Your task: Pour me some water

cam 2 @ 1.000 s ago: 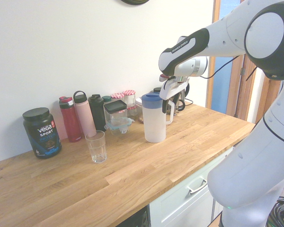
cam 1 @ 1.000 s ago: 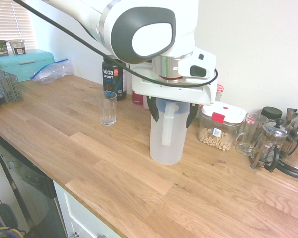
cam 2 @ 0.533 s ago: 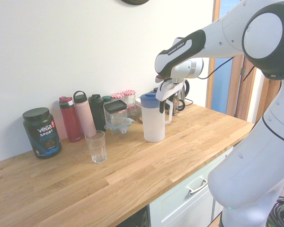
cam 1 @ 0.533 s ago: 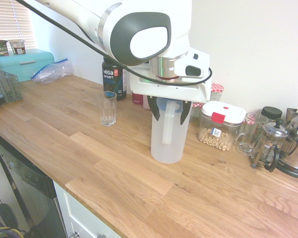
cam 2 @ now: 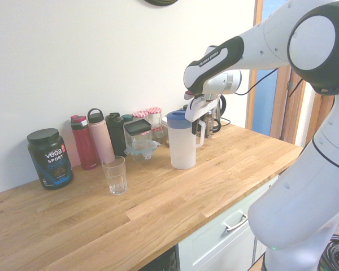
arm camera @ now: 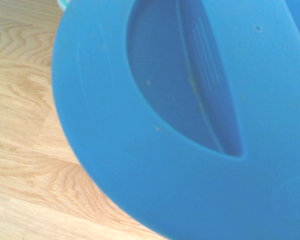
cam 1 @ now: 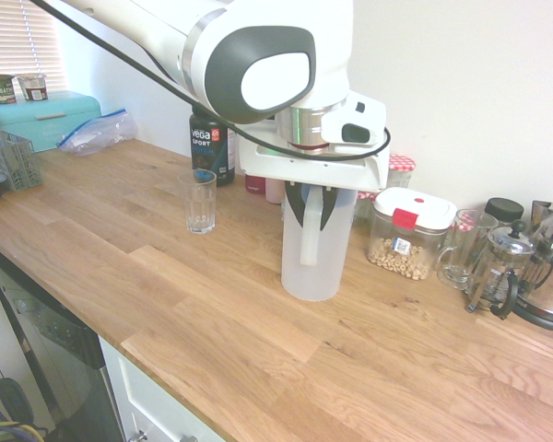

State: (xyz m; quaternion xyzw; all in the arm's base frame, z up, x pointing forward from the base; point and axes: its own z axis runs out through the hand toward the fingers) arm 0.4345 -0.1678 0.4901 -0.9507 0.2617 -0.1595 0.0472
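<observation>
A white robot arm reaches down from the upper part of the frame over a wooden worktop (cam 1: 120, 276). Its hand (cam 1: 315, 204) is closing on the handle of a frosted plastic jug (cam 1: 315, 262) with a blue lid (arm camera: 155, 125), which stands upright on the worktop at centre frame. An empty drinking glass (cam 1: 201, 201) stands well apart to the jug's left. A dark protein tub (cam 1: 212, 143) sits against the wall behind the glass. A clear snack container (cam 1: 407, 235) stands just beside the jug, on its right.
</observation>
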